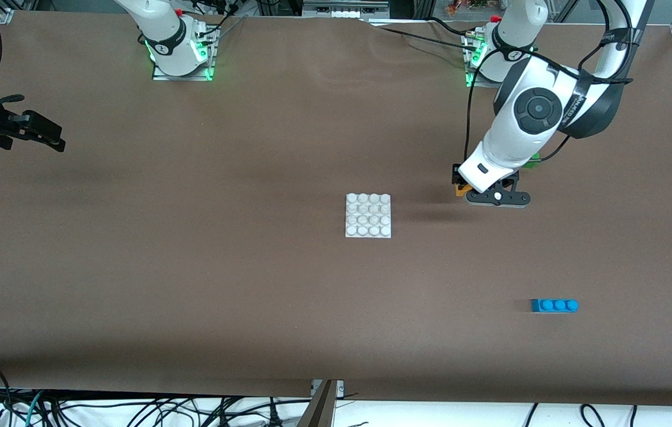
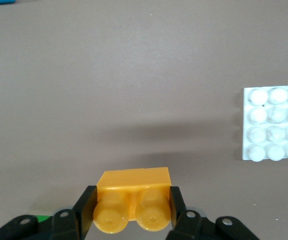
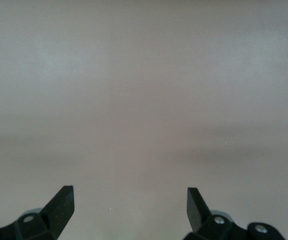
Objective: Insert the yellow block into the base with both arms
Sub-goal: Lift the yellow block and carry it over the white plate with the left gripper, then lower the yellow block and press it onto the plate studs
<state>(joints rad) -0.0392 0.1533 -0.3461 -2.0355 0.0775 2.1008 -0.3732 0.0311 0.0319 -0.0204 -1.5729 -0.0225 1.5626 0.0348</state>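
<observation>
We see a wide table (image 1: pixel 193 284) covered in brown cloth, with cables hanging along its near edge and the two arm bases standing at its top edge in the front view.

The left arm (image 1: pixel 525 118) is the largest thing in play. It bends down from its base and ends well above the cloth, toward its own end of the table. The right arm (image 1: pixel 163 29) waits, its hand held high over the cloth at the right arm's end.

Next in size comes the base (image 1: pixel 368 215), the white studded plate, flat on the cloth about mid-table. It lies beside the left gripper (image 1: pixel 465 190), apart from it, with bare cloth between the two.

The blue brick (image 1: pixel 554 305) lies nearer to the front camera than the left gripper, well apart from it. A bit of green brick (image 1: pixel 534 159) shows past the left arm's wrist.

Smallest is the yellow block (image 2: pixel 134 200). We find it clamped between the left gripper's two fingers (image 2: pixel 86 207), one on each end, its two studs facing the wrist camera. In the front view only a sliver of it shows at the gripper.

The right gripper (image 3: pixel 130 202) has its fingers spread wide with nothing between them, only plain cloth beneath.
</observation>
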